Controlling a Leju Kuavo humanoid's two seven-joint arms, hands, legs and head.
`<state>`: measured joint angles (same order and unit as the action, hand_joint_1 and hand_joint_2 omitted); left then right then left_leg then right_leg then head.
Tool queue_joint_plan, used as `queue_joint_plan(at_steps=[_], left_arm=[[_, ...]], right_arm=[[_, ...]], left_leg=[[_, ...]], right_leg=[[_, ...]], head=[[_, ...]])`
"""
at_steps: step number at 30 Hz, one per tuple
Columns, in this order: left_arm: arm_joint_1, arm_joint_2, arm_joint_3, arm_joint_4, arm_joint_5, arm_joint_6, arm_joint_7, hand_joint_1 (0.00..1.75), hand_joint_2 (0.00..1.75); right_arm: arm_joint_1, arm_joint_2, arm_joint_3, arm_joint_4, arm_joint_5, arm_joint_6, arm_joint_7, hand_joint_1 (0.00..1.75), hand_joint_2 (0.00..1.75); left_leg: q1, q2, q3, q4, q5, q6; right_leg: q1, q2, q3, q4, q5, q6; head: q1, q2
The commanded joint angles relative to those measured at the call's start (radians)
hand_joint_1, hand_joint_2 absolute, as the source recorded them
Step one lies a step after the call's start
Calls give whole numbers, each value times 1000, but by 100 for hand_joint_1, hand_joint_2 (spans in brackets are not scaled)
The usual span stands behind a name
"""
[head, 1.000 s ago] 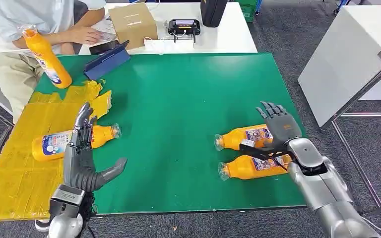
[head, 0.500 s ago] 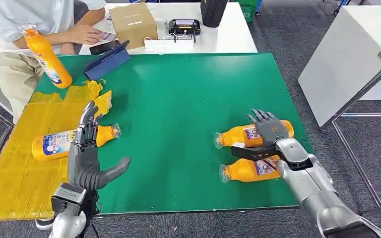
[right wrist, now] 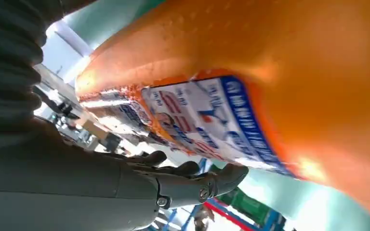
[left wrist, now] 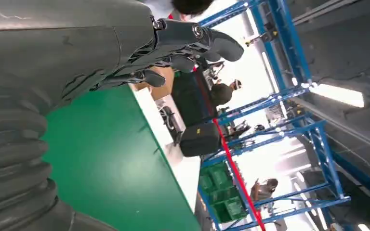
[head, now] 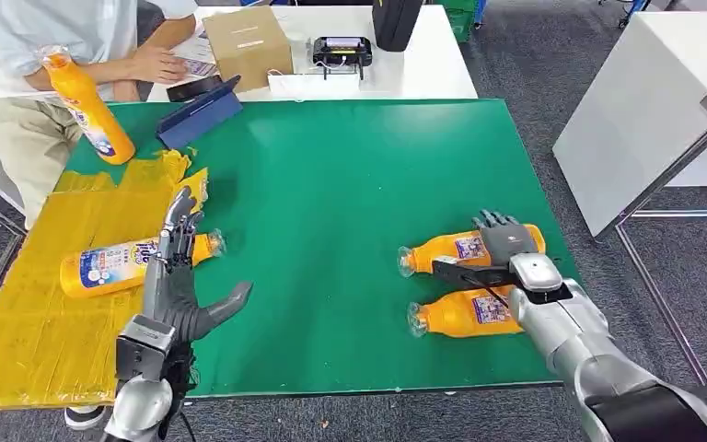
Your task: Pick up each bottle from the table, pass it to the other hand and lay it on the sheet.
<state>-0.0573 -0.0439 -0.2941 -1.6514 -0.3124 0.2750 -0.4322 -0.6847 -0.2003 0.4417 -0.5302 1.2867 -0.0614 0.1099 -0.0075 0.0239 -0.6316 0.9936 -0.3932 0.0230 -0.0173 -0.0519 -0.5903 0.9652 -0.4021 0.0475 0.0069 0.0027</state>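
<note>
Orange plastic bottle [head: 468,249] looks light, smooth and slippery; grasp its labelled middle. Right robot hand [head: 506,241] spread over it, left robot hand [head: 177,276] spread, empty.

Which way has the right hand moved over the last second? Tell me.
Yes. The right hand has dropped toward the farther orange bottle, its fingers now lying over that bottle's label, judged against the green table.

orange bottles [head: 468,250], green table [head: 350,184], yellow sheet [head: 28,313]
</note>
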Motion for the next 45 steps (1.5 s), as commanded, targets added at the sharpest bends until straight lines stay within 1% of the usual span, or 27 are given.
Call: queue_joint_plan(at_steps=[1,2,3,4,7,8,10,11,13,14,15,16,20,22,25,27,32,34,35,37,38,40,41,42,43,44,45], left_arm=[[-62,-20,-3,124,15,-14,-1,0,175],[-64,-21,-5,126,15,-14,-1,0,175],[-64,-20,-5,127,15,-14,-1,0,175],[-64,-20,-5,127,15,-14,-1,0,175],[-64,-20,-6,127,15,-15,-1,0,175],[-64,-20,-6,127,15,-15,-1,0,175],[-64,-20,-6,127,15,-15,-1,0,175],[-64,-20,-6,127,15,-15,-1,0,175],[-63,-17,-9,125,16,-16,-2,0,175],[-64,-16,-11,125,17,-15,-2,0,175],[-63,-16,-14,124,18,-15,-2,0,175],[-62,-17,-16,123,18,-15,-2,0,175],[-56,-14,-22,107,17,-12,-1,0,175],[-53,-14,-23,103,17,-11,-1,0,175],[-53,-14,-23,103,17,-11,-1,0,175],[-53,-14,-23,103,17,-11,-1,0,175],[-53,-14,-23,103,17,-11,-1,0,175],[-48,-13,-23,92,17,-9,-2,0,175],[-44,-11,-25,85,15,-9,-3,0,175],[-19,-6,-28,44,-3,-17,11,0,175],[-6,-4,-28,26,-10,-24,20,0,175],[15,-4,-29,4,-26,-36,31,0,175],[26,-1,-39,-5,-42,-46,37,0,175],[30,-3,-44,-5,-47,-49,39,0,175],[30,-2,-54,-1,-52,-57,45,0,175],[29,-1,-59,2,-55,-59,46,0,175],[25,-1,-69,13,-58,-64,47,0,175]], right_arm=[[-33,7,-7,182,-1,29,13,49,175],[-31,7,-8,184,-2,29,11,133,175],[-31,7,-8,187,-2,32,11,148,175],[-31,7,-8,187,-2,32,11,155,175],[-31,7,-9,189,-2,34,11,155,175],[-31,7,-9,189,-2,34,11,155,175],[-31,7,-9,189,-2,34,11,155,175],[-31,7,-9,189,-2,34,11,155,175],[-33,8,-9,190,-1,40,8,166,175],[-35,8,-9,192,0,43,-2,171,175],[-34,8,-13,191,-3,40,-12,171,175],[-33,8,-17,191,-7,40,-17,168,175],[-24,6,-21,181,-9,14,-35,175,175],[-24,8,-21,181,-8,14,-35,175,175],[-24,8,-21,181,-8,14,-35,175,175],[-24,8,-21,181,-8,14,-35,175,175],[-24,8,-21,181,-8,14,-35,175,175],[-18,12,-28,166,-9,-31,-33,175,175],[-16,17,-30,156,-7,-56,-28,175,175],[16,48,-95,76,-55,-215,-47,175,175],[35,59,-116,25,-66,-244,-52,175,175],[119,100,-219,-177,-170,-372,-115,175,175],[177,118,-244,-323,-195,-398,-122,175,175],[215,128,-251,-420,-199,-396,-116,175,175],[253,149,-271,-527,-246,-411,-133,175,175],[272,160,-279,-571,-272,-425,-149,175,175],[304,173,-281,-643,-295,-440,-167,175,175]], left_leg=[[2,-4,5,-1,-1,-2],[1,-3,4,-1,-1,-1],[2,-4,6,-1,-1,-2],[1,-4,5,-1,-1,-1],[1,-2,5,0,0,-1],[2,-3,7,-1,-1,-2],[1,-3,6,-1,0,-1],[2,-5,8,-1,-1,-2],[1,-3,6,-1,0,-1],[2,-4,8,-1,-1,-2],[1,-3,7,-1,-1,-1],[2,-4,9,-1,-2,-2],[2,-5,9,0,-2,-2],[1,-3,7,-1,0,-1],[2,-4,9,0,-2,-2],[2,-3,7,-1,0,-1],[2,-4,10,-1,-2,-2],[2,-3,7,-1,-1,-1],[2,-4,8,0,-1,-1],[2,-3,9,-1,-1,-1],[2,-1,7,0,-1,-1],[2,2,8,0,-2,-2],[2,2,9,0,-3,-2],[2,2,6,0,-2,-2],[1,2,4,0,-1,-1],[2,2,6,0,-3,-2],[1,2,4,0,-2,-2]], right_leg=[[1,1,6,-2,-2,-2],[1,0,5,-1,-1,-1],[1,1,7,-2,-2,-2],[1,0,7,-2,-1,-1],[0,1,6,-1,-1,-1],[1,2,9,-2,-1,-2],[1,0,7,-2,0,-1],[1,0,9,-2,-1,-2],[1,0,7,-2,0,-1],[1,1,9,-2,-1,-2],[1,1,8,-2,-1,-1],[1,2,11,-2,-2,-2],[1,2,11,-2,-2,-2],[1,0,8,-2,-1,-1],[1,2,11,-2,-2,-2],[1,1,8,-2,-1,-1],[1,2,11,-2,-2,-2],[1,1,8,-2,-1,-1],[1,2,10,-2,-1,-2],[1,2,10,-2,-1,-2],[1,3,8,-2,-1,-1],[1,6,9,-2,0,-2],[2,8,9,-1,-1,-2],[1,6,7,-1,0,-2],[1,6,5,0,0,-2],[1,7,6,0,-1,-2],[1,5,4,0,-1,-2]], head=[[0,0],[0,0],[0,0],[0,0],[0,0],[0,0],[0,0],[0,0],[0,0],[0,0],[0,0],[0,0],[0,0],[0,0],[0,0],[0,0],[0,0],[0,0],[0,0],[0,0],[0,0],[0,0],[0,0],[0,0],[0,0],[0,0],[0,0]])
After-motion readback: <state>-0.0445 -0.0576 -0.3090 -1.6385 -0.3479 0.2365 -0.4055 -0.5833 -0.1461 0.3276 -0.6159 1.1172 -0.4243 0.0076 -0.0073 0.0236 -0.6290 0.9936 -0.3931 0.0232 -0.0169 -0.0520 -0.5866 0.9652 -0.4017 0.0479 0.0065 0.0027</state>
